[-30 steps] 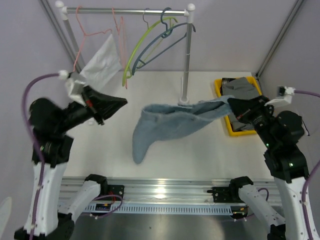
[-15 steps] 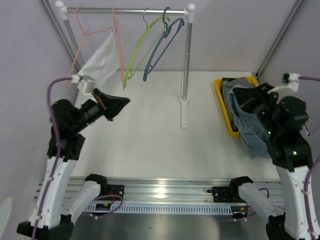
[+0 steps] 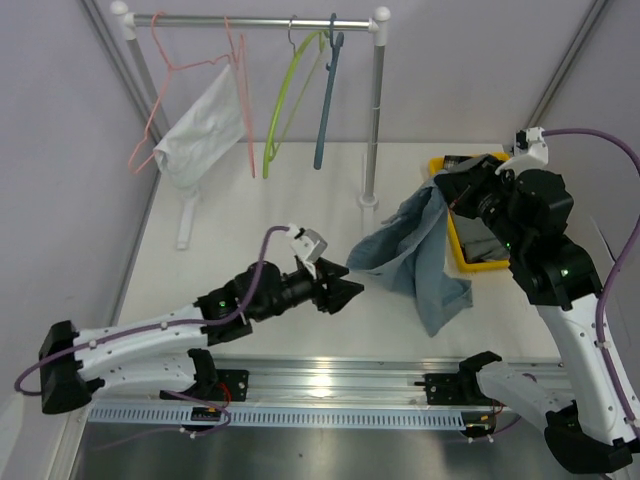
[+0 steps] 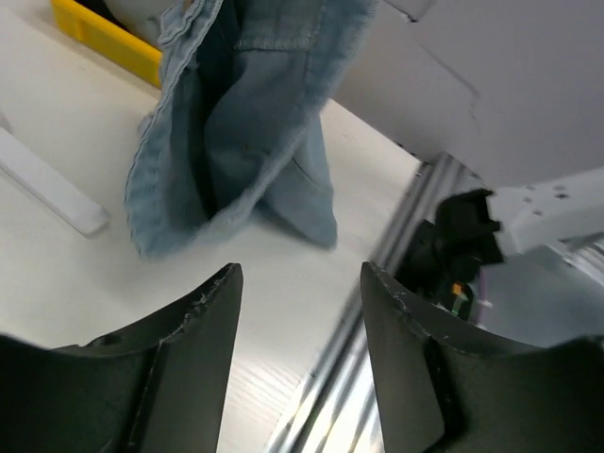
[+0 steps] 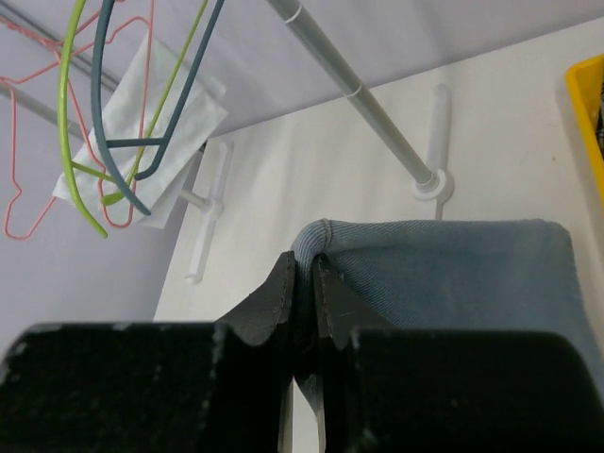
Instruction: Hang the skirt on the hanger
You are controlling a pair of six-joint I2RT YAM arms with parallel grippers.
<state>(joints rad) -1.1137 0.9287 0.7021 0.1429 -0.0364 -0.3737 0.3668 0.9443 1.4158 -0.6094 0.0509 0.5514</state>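
Over white table (image 3: 270, 230), skirt (image 3: 420, 255) hangs from right tool (image 5: 302, 274); lilac walls (image 3: 450, 70).

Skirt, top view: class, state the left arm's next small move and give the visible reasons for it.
Probably ease the left gripper forward to the nearest free edge of the skirt and close on it. Its jaws stand open and empty, aimed at the cloth just ahead, while the right gripper pinches only one spot on the edge, so the skirt hangs bunched.
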